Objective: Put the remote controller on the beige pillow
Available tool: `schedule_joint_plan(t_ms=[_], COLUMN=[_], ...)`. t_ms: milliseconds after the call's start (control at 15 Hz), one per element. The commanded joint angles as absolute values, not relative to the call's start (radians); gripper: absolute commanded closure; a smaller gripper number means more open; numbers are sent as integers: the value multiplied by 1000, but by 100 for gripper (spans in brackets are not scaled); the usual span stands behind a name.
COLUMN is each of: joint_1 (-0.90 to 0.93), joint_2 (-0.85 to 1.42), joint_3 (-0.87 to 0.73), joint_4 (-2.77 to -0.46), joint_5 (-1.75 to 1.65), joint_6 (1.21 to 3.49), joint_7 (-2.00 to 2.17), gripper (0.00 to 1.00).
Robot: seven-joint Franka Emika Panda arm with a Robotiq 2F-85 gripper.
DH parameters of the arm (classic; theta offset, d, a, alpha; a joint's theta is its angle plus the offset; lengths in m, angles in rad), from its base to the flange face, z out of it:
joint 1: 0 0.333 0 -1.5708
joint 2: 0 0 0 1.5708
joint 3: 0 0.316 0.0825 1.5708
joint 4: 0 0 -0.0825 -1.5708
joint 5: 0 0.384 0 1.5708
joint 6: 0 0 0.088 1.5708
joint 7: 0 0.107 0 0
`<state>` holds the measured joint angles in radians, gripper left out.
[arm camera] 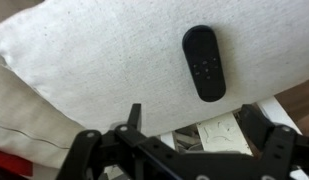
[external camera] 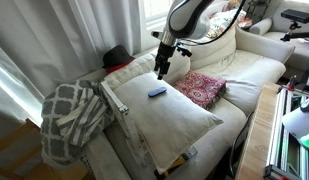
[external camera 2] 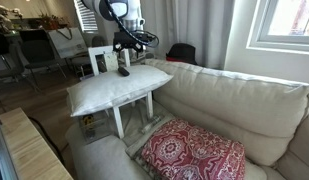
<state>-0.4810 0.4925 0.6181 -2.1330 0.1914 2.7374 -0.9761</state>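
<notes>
The remote point(external camera: 157, 92) lies flat near the middle of the beige pillow point(external camera: 179, 122), and nothing grips it. The gripper point(external camera: 161, 68) hangs just above it, jaws spread apart and empty. In the wrist view the remote sits clear of both fingers point(arm camera: 134, 118). The placing looks done, so the step in hand is a clean exit. Rise straight up with the jaws apart and avoid pressing the soft pillow, which could tip the remote toward the red pillow point(external camera: 202, 87).

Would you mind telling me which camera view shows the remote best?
The wrist view: the remote looks large, with buttons visible, lying on the pillow. In both exterior views it is only a small bar.
</notes>
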Motion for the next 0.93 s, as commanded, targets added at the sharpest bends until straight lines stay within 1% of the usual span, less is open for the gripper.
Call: schedule_joint_plan(t_ms=[0, 133, 333, 600, 867], joint_1=[-484, -474, -402, -273, -178], joint_2=[347, 266, 136, -4, -81], joint_3=[594, 559, 436, 237, 103], joint_4=[-2157, -2164, -2192, -2250, -2297], joint_5=[376, 516, 668, 700, 727], joint_6=[2554, 2470, 2400, 2383, 2393], joint_7=[-947, -970, -973, -985, -1080], gripper=[0, 0, 0, 0, 0])
